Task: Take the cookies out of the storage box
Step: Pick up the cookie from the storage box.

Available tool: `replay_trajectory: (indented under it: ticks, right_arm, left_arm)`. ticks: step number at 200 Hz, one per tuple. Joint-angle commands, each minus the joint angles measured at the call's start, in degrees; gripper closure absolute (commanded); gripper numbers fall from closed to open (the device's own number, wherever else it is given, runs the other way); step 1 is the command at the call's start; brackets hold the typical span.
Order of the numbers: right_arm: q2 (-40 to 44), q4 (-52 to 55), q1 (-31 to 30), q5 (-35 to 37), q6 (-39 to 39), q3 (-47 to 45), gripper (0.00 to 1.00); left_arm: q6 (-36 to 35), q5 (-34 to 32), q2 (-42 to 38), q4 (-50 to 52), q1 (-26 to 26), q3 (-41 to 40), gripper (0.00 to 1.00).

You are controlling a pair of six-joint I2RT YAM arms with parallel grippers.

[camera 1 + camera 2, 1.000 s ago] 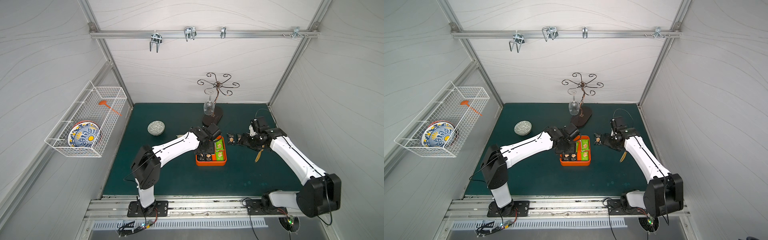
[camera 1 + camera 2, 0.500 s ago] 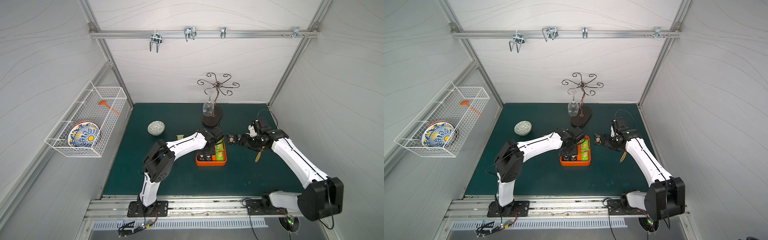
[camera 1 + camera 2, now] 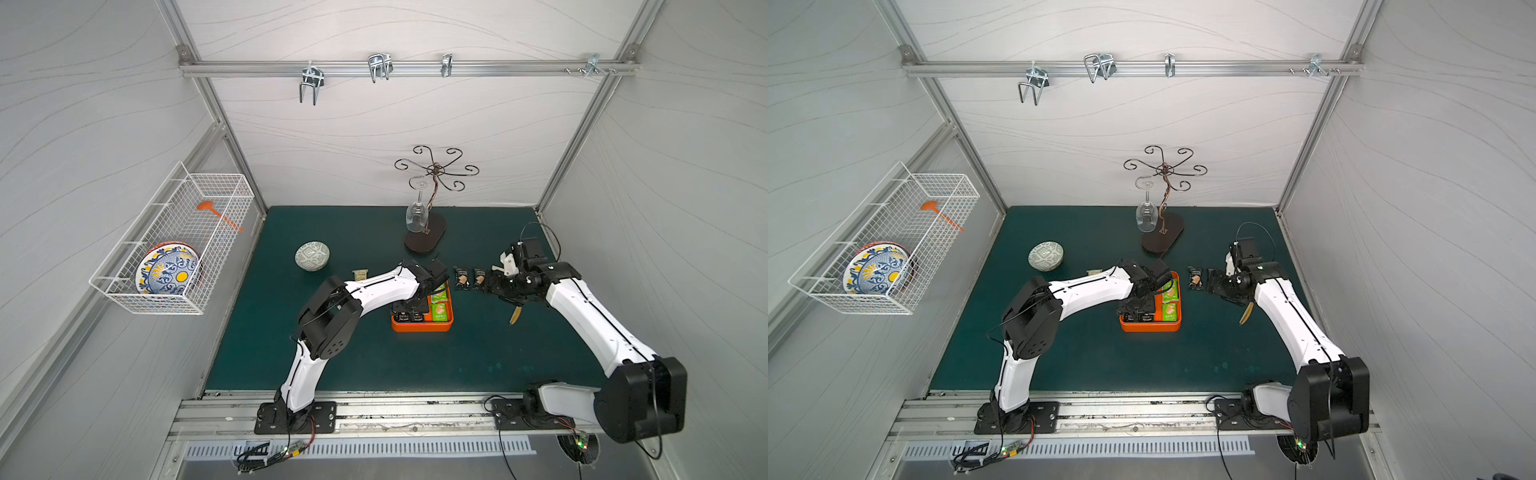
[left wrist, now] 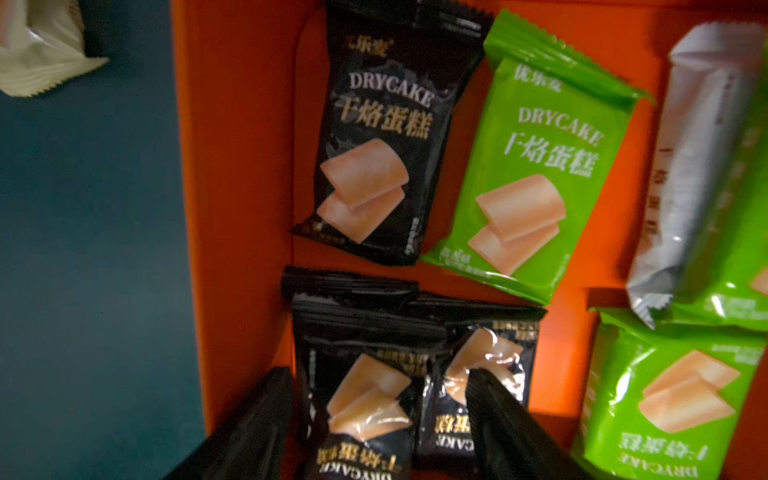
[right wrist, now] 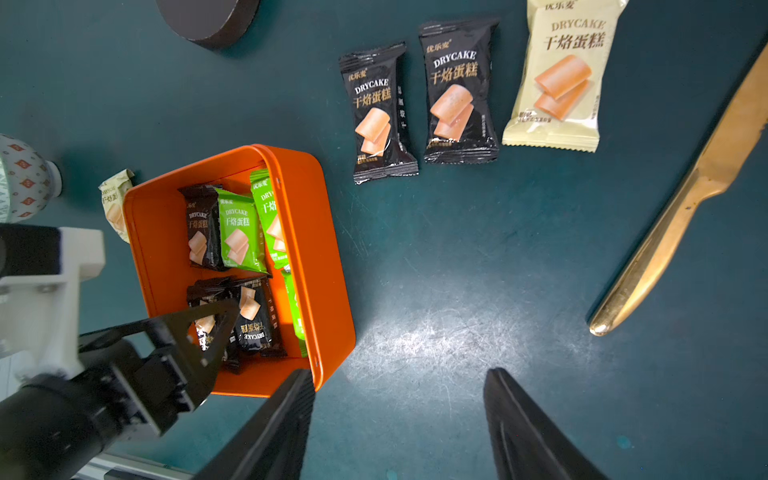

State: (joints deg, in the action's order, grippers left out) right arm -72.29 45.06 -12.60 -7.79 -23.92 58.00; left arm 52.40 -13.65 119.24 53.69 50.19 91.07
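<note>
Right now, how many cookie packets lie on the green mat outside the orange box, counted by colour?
black packets: 2
pale yellow packets: 2
Total: 4

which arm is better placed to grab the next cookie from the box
Left: the left gripper is inside the storage box, jaws open around a black packet; the right gripper is open over the mat outside it.
</note>
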Motion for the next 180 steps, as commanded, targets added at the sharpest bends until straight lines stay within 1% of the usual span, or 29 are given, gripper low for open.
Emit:
replay_trajectory:
  ticks: [1,27,49,87,104,116,158,180]
  right_arm:
    - [0.98,-0.41,0.37,-0.86,0.76,0.08,0.3]
    - [1.14,-0.15,0.41,-0.75,0.98,0.19,0.3]
    - [1.31,-0.25,0.48,-0.71,0.98,-0.07,0.3]
    - [0.97,-0.21,0.5,-0.82,1.03,0.1,0.3]
    - [1.06,-0.15,0.56,-0.75,1.0,0.1,0.3]
    - [1.17,-0.12,0.56,-0.82,0.99,0.03,0.3]
    - [1.32,-0.1,0.54,-1.0,0.89,0.01,0.3]
    - [1.43,0.1,0.52,-0.85,0.87,0.09,0.3]
  left_arm:
    - [0.76,-1.29,2.25,1.15,-0.01,2.25,0.29]
    - [0.77,-0.4,2.93,0.65,-0.01,2.07,0.29]
    - [0.77,-0.28,2.78,0.28,-0.01,1.91,0.31]
    - [0.82,-0.3,1.97,-0.08,-0.01,1.38,0.38]
    - [0.86,-0.34,1.55,-0.25,0.01,1.01,0.43]
    - [0.95,-0.39,1.37,-0.25,0.01,0.89,0.45]
    - [0.79,-0.67,0.68,-0.25,-0.01,0.97,0.55]
    - [0.6,-0.89,0.43,-0.25,0.01,1.0,0.56]
